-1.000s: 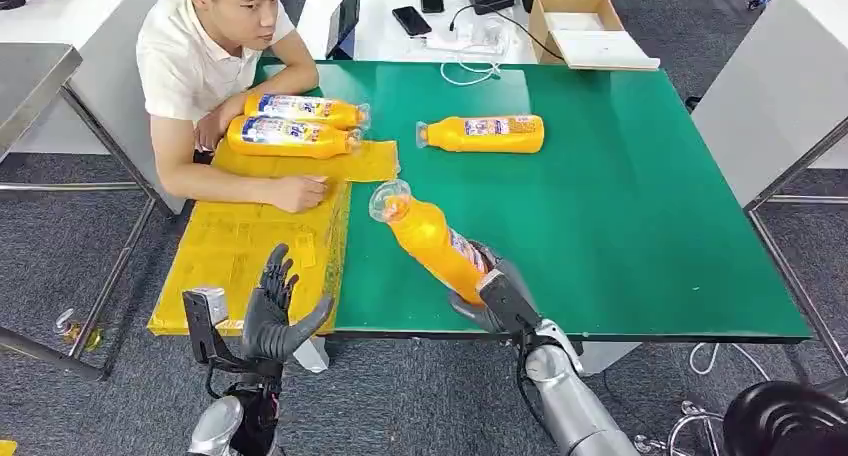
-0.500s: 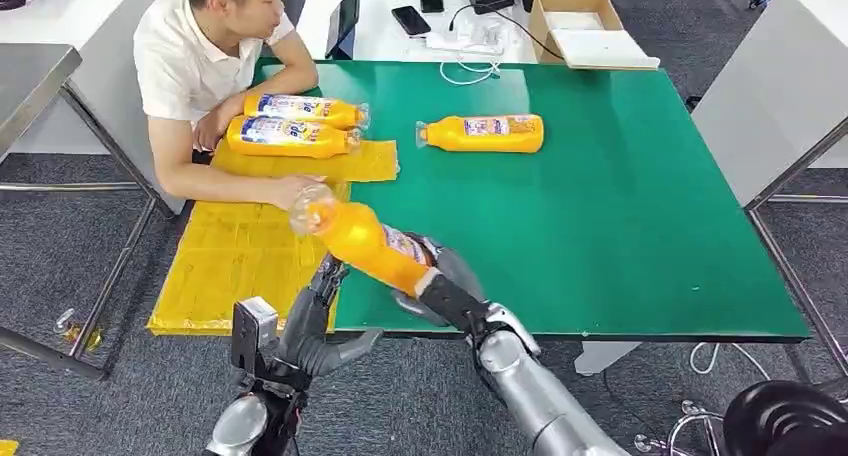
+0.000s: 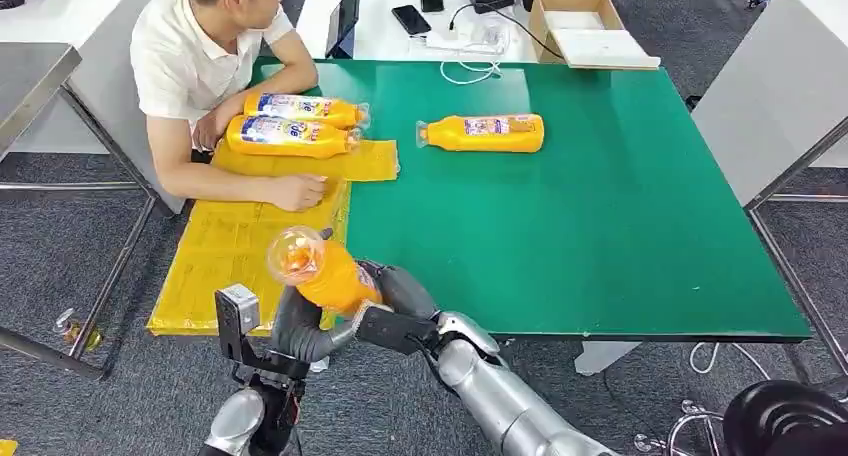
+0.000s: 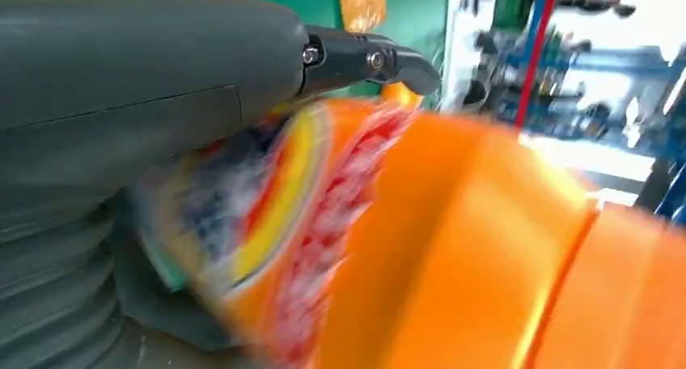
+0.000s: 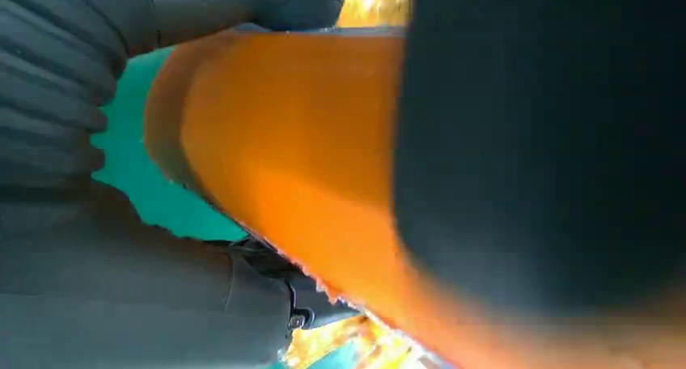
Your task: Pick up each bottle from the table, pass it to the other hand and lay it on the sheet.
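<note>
- The right hand (image 3: 395,306), dark grey on a silver arm, is wrapped around the lower body of an orange plastic juice bottle (image 3: 320,271), held off the near edge of the green table (image 3: 600,236).
- The left hand (image 3: 300,326) is raised against the same bottle from below; in the left wrist view its thick grey thumb (image 4: 146,69) lies across the bottle's label, but the bottle is gripped by the right hand only.
- The held bottle is tilted, its clear neck end pointing up and toward the left, above the near part of the yellow sheet (image 3: 230,256).
- The yellow sheet is spread over the table's left side and overhangs its edge.
- Two more orange bottles (image 3: 290,136) are lying side by side on the far part of the sheet, touching each other.
- A fourth orange bottle (image 3: 483,133) is lying on its side on the bare green surface, just slightly apart from the sheet.
- A person in a white shirt (image 3: 190,66) is seated at the table's left corner, with one hand resting on the sheet just beside the two laid bottles.
- An open cardboard box (image 3: 585,26), phones and white cables are seen on a white surface beyond the table.
</note>
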### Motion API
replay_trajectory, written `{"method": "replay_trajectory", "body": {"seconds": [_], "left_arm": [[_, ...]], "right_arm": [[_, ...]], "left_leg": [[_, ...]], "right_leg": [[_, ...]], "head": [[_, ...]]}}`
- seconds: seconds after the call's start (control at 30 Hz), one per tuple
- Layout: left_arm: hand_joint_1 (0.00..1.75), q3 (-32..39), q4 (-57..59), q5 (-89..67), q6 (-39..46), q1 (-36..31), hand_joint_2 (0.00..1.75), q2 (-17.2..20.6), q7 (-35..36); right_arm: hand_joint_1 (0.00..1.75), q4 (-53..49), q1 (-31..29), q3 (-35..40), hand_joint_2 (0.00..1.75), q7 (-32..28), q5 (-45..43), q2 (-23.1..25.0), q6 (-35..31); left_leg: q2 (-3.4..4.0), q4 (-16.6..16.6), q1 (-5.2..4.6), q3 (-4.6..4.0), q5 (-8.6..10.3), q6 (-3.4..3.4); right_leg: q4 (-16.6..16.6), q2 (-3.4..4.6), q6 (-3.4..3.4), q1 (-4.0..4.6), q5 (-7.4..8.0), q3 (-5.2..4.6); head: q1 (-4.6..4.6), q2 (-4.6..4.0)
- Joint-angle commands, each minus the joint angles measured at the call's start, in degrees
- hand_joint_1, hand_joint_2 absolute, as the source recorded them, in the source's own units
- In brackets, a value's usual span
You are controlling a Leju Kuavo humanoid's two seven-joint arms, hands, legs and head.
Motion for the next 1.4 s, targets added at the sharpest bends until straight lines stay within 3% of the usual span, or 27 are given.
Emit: {"method": "replay_trajectory", "body": {"seconds": [0.03,0.27,0.3,0.37,0.4,0.43,0.47,0.57,0.63,0.67,0.9,1.0,1.13,1.2,1.27,1.33,1.37,1.4], "left_arm": [[0.0,2.2,1.7,2.3,2.9,-2.2,1.75,-1.2,1.7],[0.0,-0.7,1.3,4.1,0.4,-2.3,1.75,-0.1,1.3],[1.75,-0.9,1.2,5.4,-1.3,-2.4,1.75,0.1,1.4],[1.75,-1.3,1.3,5.1,-1.7,-2.5,1.75,0.4,1.3],[1.75,-1.0,1.5,5.1,-1.6,-2.4,1.75,0.4,1.2],[1.75,-0.7,1.5,5.1,-1.3,-2.3,1.75,0.3,1.1],[1.75,0.4,1.3,4.6,0.5,-2.0,1.75,0.1,0.5],[1.75,1.5,1.0,4.5,1.3,-1.9,1.75,0.4,0.5],[1.75,2.9,1.1,0.8,6.1,-2.3,1.75,1.0,-0.1],[1.75,4.0,1.5,-0.2,7.9,-2.4,1.75,1.0,-0.5],[1.75,7.0,1.0,0.9,8.3,-2.2,1.75,1.7,0.1],[1.75,11.3,1.3,2.2,10.9,-2.7,1.75,2.0,0.4],[1.75,11.6,1.5,2.4,10.8,-2.8,1.75,2.0,0.6],[1.75,13.8,2.6,1.0,15.6,-3.7,1.75,1.1,-1.0],[1.75,14.2,8.6,-15.8,29.9,-8.2,1.75,4.2,-5.6],[1.75,15.0,16.2,-30.8,36.8,-12.3,1.75,7.1,-3.5],[1.75,15.1,22.6,-44.1,38.5,-15.2,1.75,8.3,0.6],[1.75,16.3,24.7,-47.5,36.2,-16.8,1.75,8.2,2.4]], "right_arm": [[1.75,0.8,0.8,6.6,1.75,-1.0,0.3,0.7,-0.3],[1.75,2.5,-1.0,7.5,1.75,1.1,-1.0,1.0,-1.0],[1.75,2.9,-1.5,7.8,1.75,1.3,-0.9,1.2,-1.3],[1.75,2.8,-1.7,7.7,1.75,1.2,-1.2,1.4,-1.4],[1.54,2.5,-1.4,7.5,1.75,1.3,-1.3,1.4,-2.3],[1.54,2.4,-1.3,7.4,1.75,1.3,-1.3,1.4,-2.6],[0.0,1.6,-0.6,6.9,1.75,1.2,-1.4,1.5,-4.7],[0.0,0.4,0.4,6.7,1.75,0.7,-1.8,1.5,-5.1],[0.0,-2.7,2.5,6.6,1.75,-1.5,-1.2,0.8,-8.5],[0.0,-4.6,3.7,6.5,0.0,-2.5,-0.7,0.4,-10.7],[0.0,-10.3,7.3,6.3,0.0,-3.9,-0.8,-0.3,-13.3],[0.0,-15.1,10.8,6.8,0.0,-4.1,0.7,-1.2,-16.9],[0.0,-15.4,11.1,7.0,0.0,-4.1,0.7,-1.3,-17.0],[0.0,-16.3,11.7,7.0,0.0,-4.8,1.4,-1.5,-18.9],[0.0,-18.4,13.4,7.9,0.0,-6.2,2.9,-1.7,-21.6],[0.0,-20.9,14.8,8.7,0.0,-6.9,3.9,-1.5,-22.5],[0.0,-22.6,15.8,9.2,0.0,-6.9,4.0,-1.4,-22.0],[0.0,-24.1,16.3,9.8,0.0,-7.1,4.8,-1.7,-22.1]], "left_leg": [[0.05,0.0,0.04,0.08,-0.02,-0.07],[0.11,0.0,0.05,0.07,-0.03,-0.08],[0.14,0.0,0.07,0.11,-0.05,-0.11],[0.14,0.0,0.06,0.08,-0.05,-0.12],[0.15,0.0,0.07,0.12,-0.06,-0.13],[0.13,0.0,0.05,0.05,-0.03,-0.09],[0.15,0.0,0.08,0.11,-0.04,-0.12],[0.15,0.0,0.07,0.14,-0.06,-0.13],[0.06,0.0,0.05,0.09,-0.02,-0.09],[0.06,0.0,0.04,0.05,-0.01,-0.07],[0.17,0.0,0.01,0.01,-0.01,-0.09],[0.08,0.0,0.1,0.02,-0.02,-0.11],[0.2,0.0,0.05,0.02,-0.02,-0.07],[0.13,0.0,0.08,0.04,-0.03,-0.1],[0.06,0.0,0.04,-0.04,0.01,-0.06],[0.05,-0.1,0.08,0.04,0.03,-0.11],[0.04,-0.1,0.07,0.05,0.06,-0.11],[0.03,-0.1,0.02,0.02,0.06,-0.08]], "right_leg": [[0.0,0.01,-0.1,0.04,-0.01,0.07],[0.0,0.01,-0.13,0.06,-0.02,0.07],[0.0,0.02,-0.17,0.09,-0.04,0.11],[0.0,0.01,-0.18,0.08,-0.05,0.08],[0.0,0.02,-0.2,0.09,-0.06,0.1],[0.0,0.02,-0.14,0.06,-0.03,0.04],[0.0,0.03,-0.18,0.09,-0.03,0.1],[0.0,0.02,-0.2,0.09,-0.05,0.13],[0.0,-0.05,-0.14,0.07,-0.04,0.1],[0.0,-0.03,-0.1,0.05,-0.02,0.05],[0.0,0.04,-0.12,0.02,-0.01,-0.02],[-0.1,-0.06,-0.15,0.11,-0.02,0.04],[0.0,0.03,-0.11,0.05,-0.02,-0.02],[0.0,-0.06,-0.16,0.08,-0.06,0.02],[0.0,-0.04,-0.1,0.04,-0.02,-0.05],[0.0,-0.09,-0.16,0.08,-0.01,0.04],[-0.1,-0.12,-0.16,0.07,-0.01,0.04],[0.0,-0.11,-0.12,0.02,-0.01,-0.01]], "head": [[0.0,0.0],[0.02,0.0],[0.0,0.0],[0.0,0.0],[0.0,0.0],[0.0,0.0],[0.02,0.0],[-0.02,0.0],[0.02,0.0],[0.0,0.0],[0.02,0.0],[0.02,0.0],[0.0,0.0],[0.0,0.0],[0.02,0.0],[0.04,0.0],[0.04,0.0],[0.02,0.0]]}}
